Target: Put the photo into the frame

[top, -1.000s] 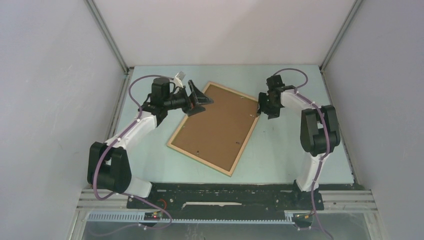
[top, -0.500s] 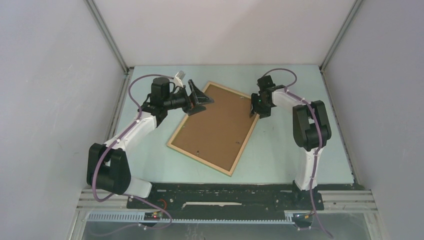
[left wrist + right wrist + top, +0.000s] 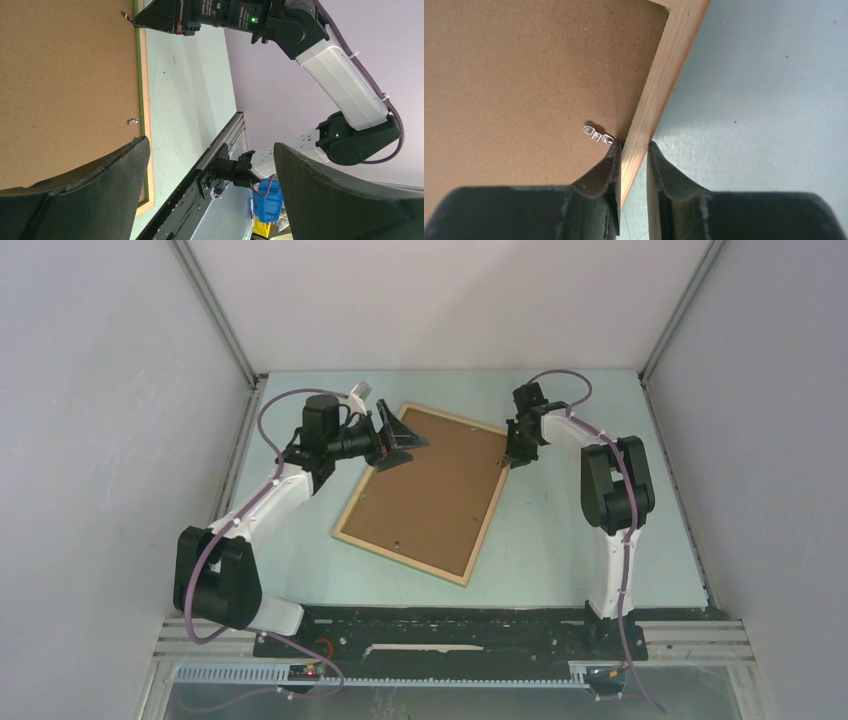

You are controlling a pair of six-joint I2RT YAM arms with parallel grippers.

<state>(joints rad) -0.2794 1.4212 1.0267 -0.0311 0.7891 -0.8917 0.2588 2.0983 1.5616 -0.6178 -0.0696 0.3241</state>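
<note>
Photo (image 3: 430, 495): plain brown board back faces up, print side not visible. It sits inside the frame (image 3: 400, 558), with the light wood rail showing on all four sides around it. Frame lies on the pale green tabletop (image 3: 560, 540), about mid-way between the two arms, turned at a slant so that its long sides run from far right to near left.

Left side: left pincer (image 3: 405, 435) is raised over the frame, near its far-left corner. Left wrist view: fingers spread wide apart with nothing between them. One finger (image 3: 75, 190) is over the brown board, the other is in front of the right arm's base and the background beyond the table. The same view shows a thin green strip along the inner edge of the wood rail, and a small metal tab (image 3: 132, 121) on the board just beside that rail.

Centre: the board fills the frame opening. Two more small tabs show as specks near the near rail and the right rail; they are too small to describe.

Right side: right pincer (image 3: 512, 458) is at the frame's right long rail, close to the far-right corner. Right wrist view: fingers closed on the rail, one tip on the board side and one on the outer side, both against the wood. Another metal tab (image 3: 598, 135) lies on the board just beside the inner fingertip.
</note>
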